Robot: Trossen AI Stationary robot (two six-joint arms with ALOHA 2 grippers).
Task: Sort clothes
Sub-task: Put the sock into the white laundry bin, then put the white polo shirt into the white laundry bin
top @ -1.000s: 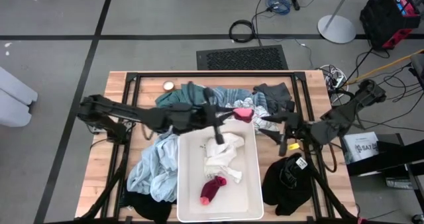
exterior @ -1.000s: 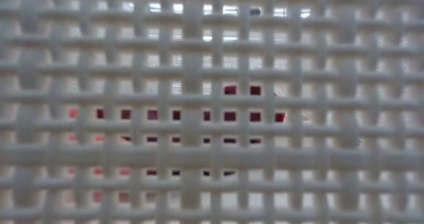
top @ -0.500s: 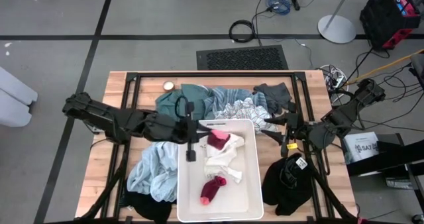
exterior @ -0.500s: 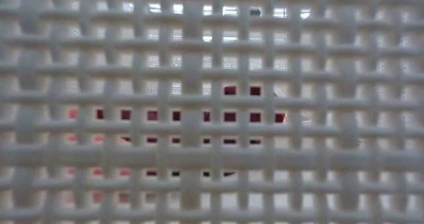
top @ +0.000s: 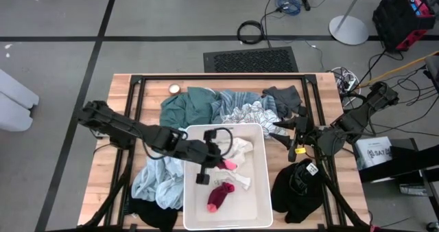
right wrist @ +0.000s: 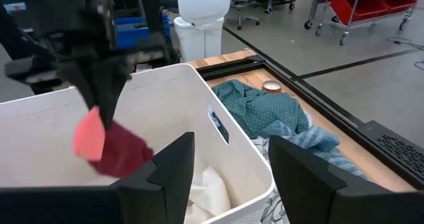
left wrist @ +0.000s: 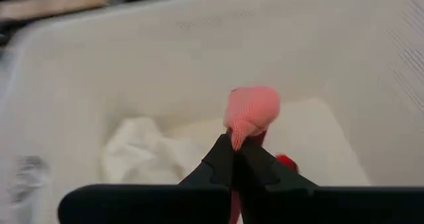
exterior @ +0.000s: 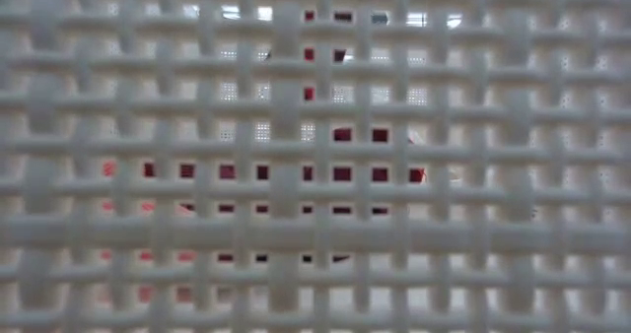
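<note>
Dangling from the left pincer point(left wrist: 235, 151), whose fingers are pressed together on its pink end, a pink-magenta sock point(left wrist: 250, 110) hangs over the inside of the white bin point(top: 194, 215), above a crumpled white garment point(top: 236, 149) and a second magenta sock point(top: 221, 195) already lying on the bin floor. A second ago this pincer was out over the clothes pile at the far side of the counter with the sock in its grip; half a second ago it had drawn back to the bin's far rim; now it sits well inside the walls. By my reading the carry is finished and only the release is left, which would put two socks and the white piece in the bin.

Around the bin lie the unsorted clothes: a teal garment point(top: 188, 101) and a blue-white striped one point(top: 236, 101) at the far edge, a dark grey piece point(top: 282, 95) beside them, a light blue heap point(top: 158, 174) on the left, and a black bundle point(top: 298, 187) on the right.

The right pincer point(right wrist: 228, 158) waits beside the bin's right wall, fingers spread and empty, unmoved over the last second.

The counter point(top: 113, 105) is pale wood in a black frame. Beyond it are grey floor with dark tape lines, a black mat point(top: 250, 59), coiled cables and a red cart point(top: 405, 9). The low view is filled by the bin's lattice wall.
</note>
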